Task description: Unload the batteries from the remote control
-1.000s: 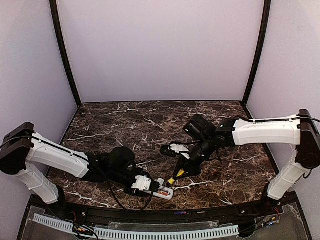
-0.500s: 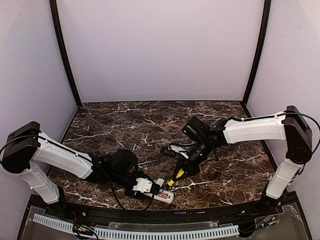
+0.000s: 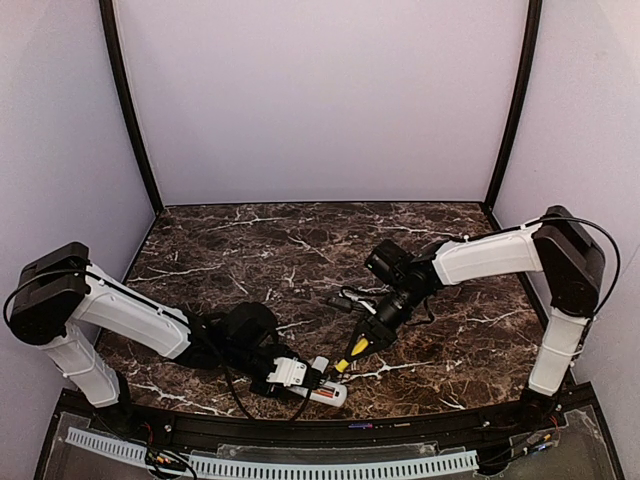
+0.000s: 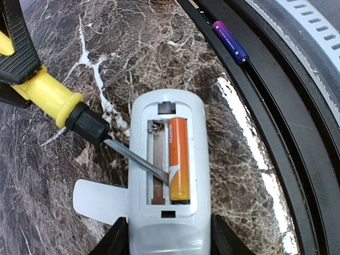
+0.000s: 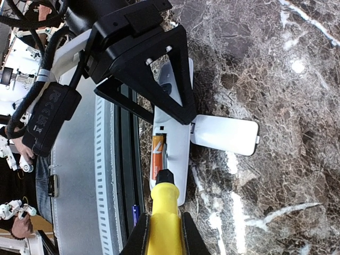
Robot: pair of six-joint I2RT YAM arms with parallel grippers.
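Observation:
The white remote control point(image 4: 139, 159) lies back up near the table's front edge, and my left gripper point(image 4: 169, 240) is shut on its near end. Its recess holds one orange battery point(image 4: 179, 159) in the right slot; the left slot is empty. My right gripper point(image 5: 164, 234) is shut on a yellow-handled screwdriver point(image 5: 164, 204). The blade tip is inside the recess, against the battery's left side. In the top view the remote point(image 3: 330, 392) sits between my left gripper point(image 3: 290, 375) and the screwdriver point(image 3: 352, 350), held by my right gripper point(image 3: 368, 335).
The white battery cover point(image 4: 98, 199) lies flat on the marble beside the remote, also in the right wrist view point(image 5: 223, 134). A purple-blue cell point(image 4: 230, 41) lies in the black rail along the table's front edge point(image 4: 276, 133).
My right arm has moved slightly down and left, bringing the screwdriver tip into the remote's recess. My left gripper has kept hold of the remote, shifting very little.

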